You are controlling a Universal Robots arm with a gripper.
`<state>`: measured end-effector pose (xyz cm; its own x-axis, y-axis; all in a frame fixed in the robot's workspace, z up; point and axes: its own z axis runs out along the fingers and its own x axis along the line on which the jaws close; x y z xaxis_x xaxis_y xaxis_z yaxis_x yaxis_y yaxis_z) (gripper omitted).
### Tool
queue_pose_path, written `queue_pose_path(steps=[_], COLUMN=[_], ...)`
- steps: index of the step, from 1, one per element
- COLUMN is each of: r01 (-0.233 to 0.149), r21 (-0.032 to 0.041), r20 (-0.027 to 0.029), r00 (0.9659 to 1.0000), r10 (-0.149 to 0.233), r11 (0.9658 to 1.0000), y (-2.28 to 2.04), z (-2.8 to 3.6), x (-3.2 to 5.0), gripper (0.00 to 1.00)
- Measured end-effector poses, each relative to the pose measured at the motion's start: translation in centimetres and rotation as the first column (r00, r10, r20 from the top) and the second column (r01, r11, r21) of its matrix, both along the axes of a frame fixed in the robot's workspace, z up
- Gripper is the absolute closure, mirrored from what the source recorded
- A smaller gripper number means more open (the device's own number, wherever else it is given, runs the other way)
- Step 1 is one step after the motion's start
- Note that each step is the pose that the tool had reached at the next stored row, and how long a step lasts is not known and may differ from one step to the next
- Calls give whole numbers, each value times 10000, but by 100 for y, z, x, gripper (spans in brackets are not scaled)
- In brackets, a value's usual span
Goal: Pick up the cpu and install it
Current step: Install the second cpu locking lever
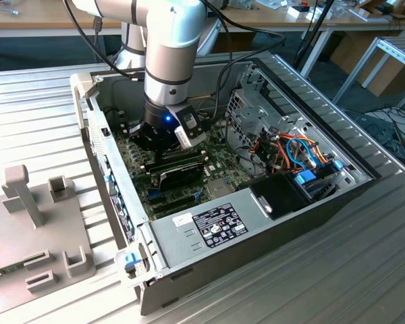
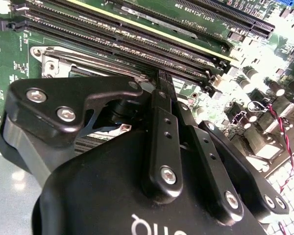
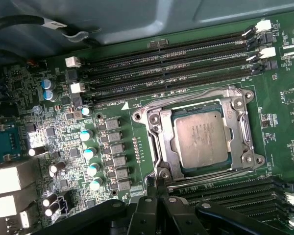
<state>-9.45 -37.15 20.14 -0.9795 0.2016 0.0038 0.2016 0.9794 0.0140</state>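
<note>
Black matte jaws point(image 3: 159, 196) above dull silver square cpu point(image 3: 206, 138).

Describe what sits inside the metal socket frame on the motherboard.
The cpu lies flat inside the socket frame, silver top showing. Its underside and the socket contacts beneath are covered.

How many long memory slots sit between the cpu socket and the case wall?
4 memory slots, parallel: first slot beside the case wall, second slot, third slot, fourth slot beside the cpu socket.
</note>
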Motion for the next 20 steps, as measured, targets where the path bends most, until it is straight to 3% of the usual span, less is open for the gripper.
queue_pose_path(steps=[6,10,16,20], r01=[0,0,-1,0], r21=[7,-31,-31,-37], r20=[4,1,-1,7], r00=[10000,10000,10000,10000], r10=[0,0,1,0], r11=[10000,10000,10000,10000], y=[-11,-34,-35,-34], z=[3,6,55,55], x=[1,0,0,-1], gripper=[89,89,89,89])
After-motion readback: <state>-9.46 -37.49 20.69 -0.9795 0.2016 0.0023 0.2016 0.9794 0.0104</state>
